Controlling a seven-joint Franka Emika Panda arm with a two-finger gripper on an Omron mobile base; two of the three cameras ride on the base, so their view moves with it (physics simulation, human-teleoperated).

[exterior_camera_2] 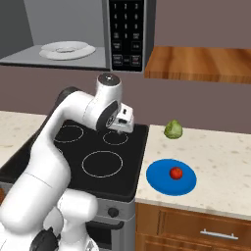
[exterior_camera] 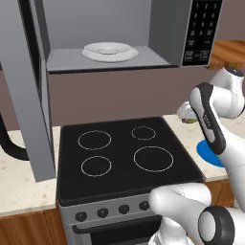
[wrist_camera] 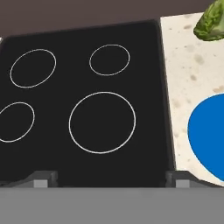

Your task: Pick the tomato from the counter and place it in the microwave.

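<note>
My gripper (wrist_camera: pixel 109 178) hung over the stovetop (wrist_camera: pixel 83 100), fingers spread wide and empty. The tomato (exterior_camera_2: pixel 176 172) sat on a blue plate (exterior_camera_2: pixel 171 177) at four o'clock on the desk (exterior_camera_2: pixel 215 152), probably within reach.

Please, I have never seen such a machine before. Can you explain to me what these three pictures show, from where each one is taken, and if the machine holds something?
It is a white robot arm in a simulated kitchen. Two pictures come from cameras behind the arm, left and right; the third looks down from its hand. Its fingers stand wide apart over the black stovetop and hold nothing. On the counter beside the stove lie a blue plate with a small red tomato on it, and a green lumpy object. Above, the microwave stands open, with a white plate inside.
</note>
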